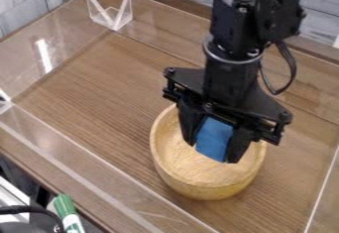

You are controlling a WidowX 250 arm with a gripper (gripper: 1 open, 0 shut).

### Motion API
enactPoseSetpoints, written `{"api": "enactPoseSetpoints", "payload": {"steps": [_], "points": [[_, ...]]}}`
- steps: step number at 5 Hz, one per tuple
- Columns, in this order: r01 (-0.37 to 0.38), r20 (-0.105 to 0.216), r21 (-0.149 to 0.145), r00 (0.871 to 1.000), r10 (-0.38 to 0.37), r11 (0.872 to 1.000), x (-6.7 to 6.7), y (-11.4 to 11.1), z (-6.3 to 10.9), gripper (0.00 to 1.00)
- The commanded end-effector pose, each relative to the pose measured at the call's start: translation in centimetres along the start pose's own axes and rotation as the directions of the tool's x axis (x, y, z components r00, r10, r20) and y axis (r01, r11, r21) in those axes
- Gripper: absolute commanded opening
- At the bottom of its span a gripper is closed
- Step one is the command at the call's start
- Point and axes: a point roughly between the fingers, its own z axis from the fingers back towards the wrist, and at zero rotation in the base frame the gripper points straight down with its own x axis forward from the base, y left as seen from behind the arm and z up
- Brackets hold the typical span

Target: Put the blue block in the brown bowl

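The blue block [215,136] hangs upright between the black fingers of my gripper [220,143], which is shut on it. Block and fingertips sit low inside the brown bowl [181,174], a wide light-wood bowl near the table's front right. Whether the block's lower end touches the bowl floor I cannot tell, as the fingers hide it. The black arm rises from the bowl toward the top of the view.
A clear plastic wall [79,168] runs around the wooden tabletop [106,78]. A small clear bracket [109,11] stands at the back left. A green-capped marker [63,215] lies at the lower left, outside the wall.
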Motion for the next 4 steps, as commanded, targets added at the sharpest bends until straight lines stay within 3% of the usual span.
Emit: {"api": "enactPoseSetpoints", "payload": {"steps": [1, 4], "points": [[-0.004, 0.043, -0.038, 0.999, 0.006, 0.999, 0.59, 0.14, 1.08, 1.0], [0.007, 0.059, -0.063, 0.998, -0.003, 0.998, 0.98, 0.07, 0.92, 1.0]]}}
